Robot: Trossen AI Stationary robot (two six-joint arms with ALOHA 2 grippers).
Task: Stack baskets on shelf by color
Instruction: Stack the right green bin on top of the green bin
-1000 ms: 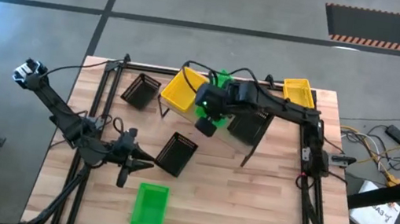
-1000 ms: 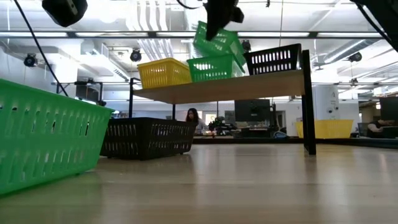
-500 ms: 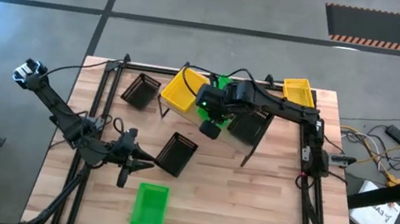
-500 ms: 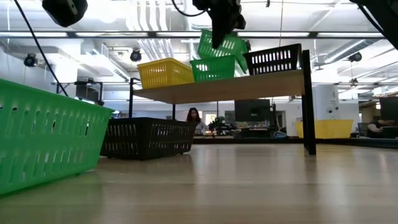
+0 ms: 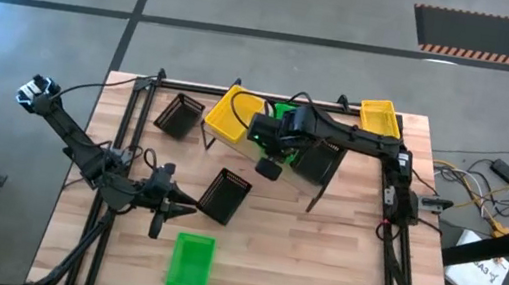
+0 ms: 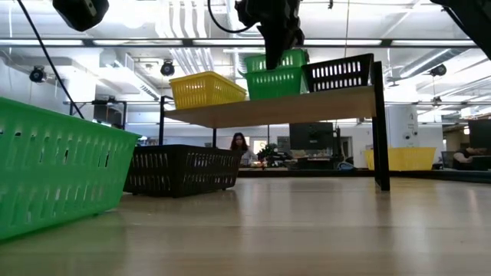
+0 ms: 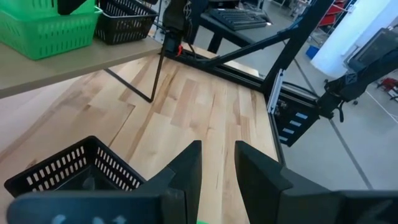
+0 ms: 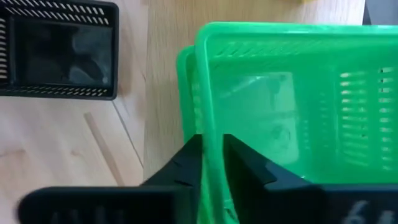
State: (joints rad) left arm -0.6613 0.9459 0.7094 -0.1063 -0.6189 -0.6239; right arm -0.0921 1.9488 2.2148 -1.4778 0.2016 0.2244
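The tilted green basket (image 6: 276, 60) has dropped level, still clamped by its rim in the nearly shut right pincer (image 8: 211, 163), nested into the green one (image 6: 275, 83) on the shelf (image 6: 307, 105), so that colour looks stacked; the left pincer (image 7: 217, 163) waits, slightly open and empty, well above the surface (image 5: 317, 263).

green basket (image 6: 278, 58) nested level in green basket (image 6: 276, 81) on shelf (image 6: 307, 104).
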